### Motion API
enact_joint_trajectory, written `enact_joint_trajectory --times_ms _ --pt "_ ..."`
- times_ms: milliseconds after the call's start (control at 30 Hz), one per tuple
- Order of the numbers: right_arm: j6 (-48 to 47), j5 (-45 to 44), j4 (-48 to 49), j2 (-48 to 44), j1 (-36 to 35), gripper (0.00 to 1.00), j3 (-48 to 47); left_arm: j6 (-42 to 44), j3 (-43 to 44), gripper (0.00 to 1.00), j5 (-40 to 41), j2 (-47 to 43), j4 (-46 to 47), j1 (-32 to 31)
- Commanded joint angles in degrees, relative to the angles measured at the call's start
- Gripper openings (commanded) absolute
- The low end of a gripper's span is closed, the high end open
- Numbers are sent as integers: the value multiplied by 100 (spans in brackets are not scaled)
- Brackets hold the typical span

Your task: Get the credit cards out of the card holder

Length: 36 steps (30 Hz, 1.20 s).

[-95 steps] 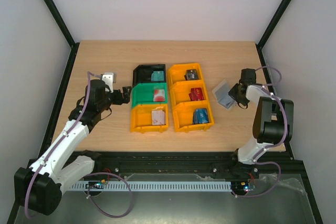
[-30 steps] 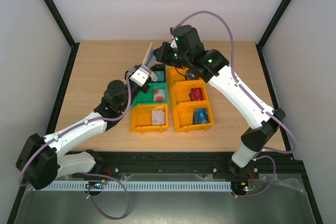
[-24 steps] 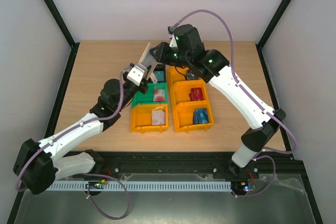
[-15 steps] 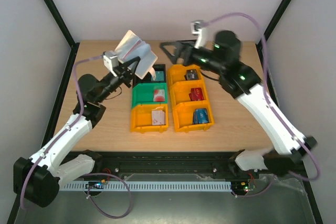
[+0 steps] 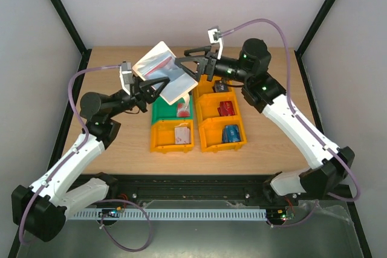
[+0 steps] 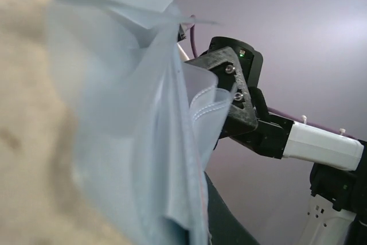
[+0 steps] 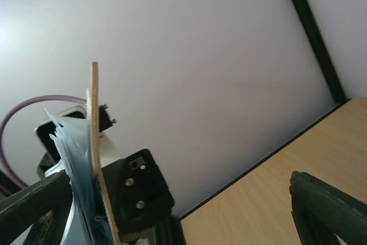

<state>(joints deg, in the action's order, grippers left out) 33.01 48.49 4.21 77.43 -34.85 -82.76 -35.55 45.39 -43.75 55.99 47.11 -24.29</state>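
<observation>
The card holder (image 5: 164, 72), a pale grey-blue sleeve with tan edges, hangs tilted above the bins with my left gripper (image 5: 151, 86) shut on its lower left edge. Its pale pockets (image 6: 126, 142) fill the left wrist view. My right gripper (image 5: 183, 64) is open, its fingers astride the holder's right edge. In the right wrist view the holder (image 7: 94, 159) stands edge-on just inside that gripper's left finger (image 7: 34, 205). Credit cards lie in the bins: white-pink (image 5: 183, 110), another white-pink (image 5: 181, 134), red (image 5: 227, 108), blue (image 5: 231, 133), black (image 5: 221, 84).
Two columns of small bins sit mid-table: a green bin (image 5: 162, 113) and an orange bin (image 5: 158, 140) on the left, with a black bin mostly hidden under the holder, and orange bins (image 5: 208, 126) on the right. Black frame posts (image 5: 60, 10) stand at the table's corners.
My right gripper has opened and let go of the holder. The left arm has swung out leftward and turned the holder broad side up; the right gripper now sits at its right edge.
</observation>
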Motion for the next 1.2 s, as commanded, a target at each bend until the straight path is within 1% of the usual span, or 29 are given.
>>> enact_joint_trajectory --times_ms 0,233,300,333,400,467,500,533,600,633,667,700,767,800,833,900,967,1000,1033,1067,1100,1133,1167 --pt "416 1022 549 221 -74 100 -375 -87 183 2 -229 -59 267 -58" --pt "233 1630 187 291 -206 96 -292 -59 190 2 -133 -47 110 -49" --pt "307 1935 453 248 -200 98 -293 -49 197 2 -121 -44 75 -49" --pt "511 2111 687 203 -198 99 -289 -48 203 2 -91 -32 45 -49" --pt "703 2391 1098 105 -198 99 -284 -42 201 2 -18 -46 26 -49" --pt "669 2410 1084 20 -198 99 -297 -6 176 2 75 -41 1 -40" --pt "552 2343 879 21 -198 99 -329 22 174 2 94 -34 -21 -40" --pt "416 2189 563 53 -198 99 -384 53 178 2 87 -28 -33 -40" --pt "407 1824 340 170 -206 100 -406 136 180 2 42 -22 -38 -40" --pt "404 1597 265 218 -206 97 -413 166 189 2 24 -25 -37 -40" --pt "374 1420 189 265 -206 93 -428 171 198 2 20 -18 -50 -41" --pt "365 1267 139 297 -206 86 -440 184 205 2 8 -19 -80 -43" --pt "365 1119 180 351 -206 61 -441 202 199 2 -15 -34 -101 -43" --pt "367 1113 144 375 -206 51 -460 205 199 2 -20 -53 -107 -36" --pt "289 1139 51 398 -206 42 -493 203 199 2 -28 -58 -114 -40" --pt "30 1222 -250 413 -206 29 -555 216 198 2 -55 -73 -79 -41" --pt "-243 1293 -624 372 -206 10 -605 196 175 2 -97 -76 -17 -41" --pt "-410 1292 -846 343 -199 3 -632 184 170 2 -94 -74 -2 -41" --pt "-577 1259 -1066 317 -198 2 -680 181 174 2 -91 -73 -6 -43" --pt "-732 1274 -1299 300 -190 2 -733 176 175 4 -97 -75 -20 -41" --pt "-920 1277 -1563 292 -189 2 -763 182 177 14 -109 -78 -66 -40" --pt "-1223 1270 -1973 295 -189 2 -903 192 182 33 -141 -91 -139 -40" --pt "-1487 1240 -2395 305 -189 2 -1048 218 192 48 -188 -112 -281 -22"
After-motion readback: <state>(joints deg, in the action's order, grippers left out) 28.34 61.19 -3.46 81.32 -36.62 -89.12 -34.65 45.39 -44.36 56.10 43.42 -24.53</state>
